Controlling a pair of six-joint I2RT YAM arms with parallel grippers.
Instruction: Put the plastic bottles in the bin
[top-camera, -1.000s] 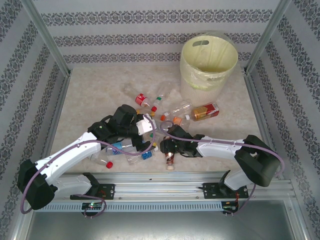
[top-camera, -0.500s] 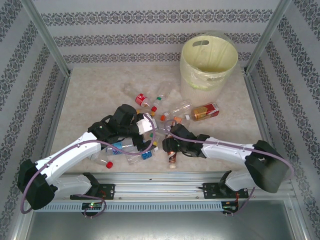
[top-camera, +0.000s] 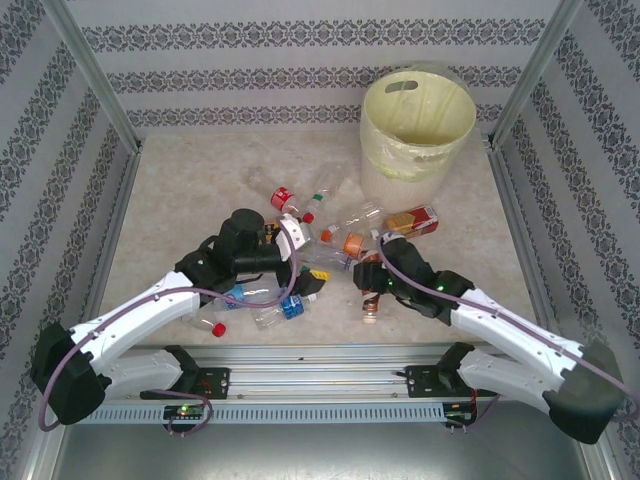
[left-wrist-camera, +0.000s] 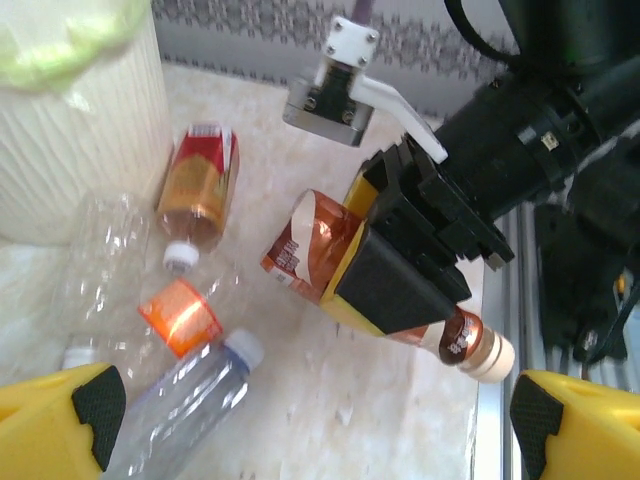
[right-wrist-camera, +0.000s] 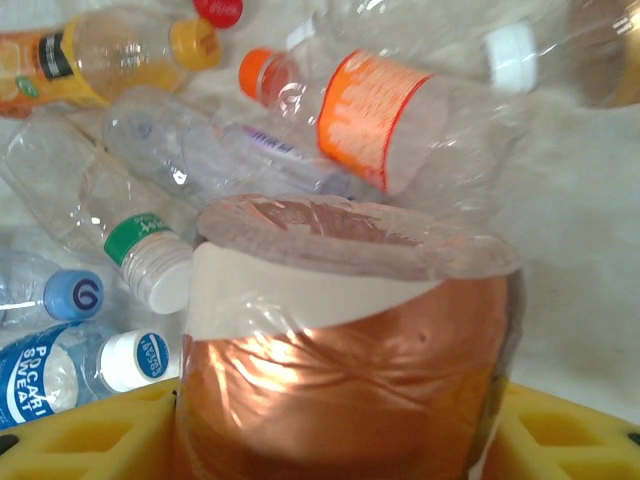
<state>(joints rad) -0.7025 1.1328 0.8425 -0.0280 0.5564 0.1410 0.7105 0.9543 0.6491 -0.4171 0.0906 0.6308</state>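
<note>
The right tool (top-camera: 376, 283) is clamped across the middle of a copper-labelled bottle (left-wrist-camera: 308, 236). The bottle's long axis runs roughly near to far, cap toward the arms' bases. The bin (top-camera: 415, 150) stands at the far side of the desk (top-camera: 190, 185), beyond this tool and slightly to its right, well apart, so the carry likely goes forward and up over the rim. The left tool (left-wrist-camera: 318, 400), fingers spread, hovers over the other bottles (top-camera: 345, 243), farther from the bin.

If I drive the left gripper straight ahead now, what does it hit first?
Probably the right gripper or the copper-labelled bottle it holds, just ahead of the open left gripper, though depth is unclear.
</note>
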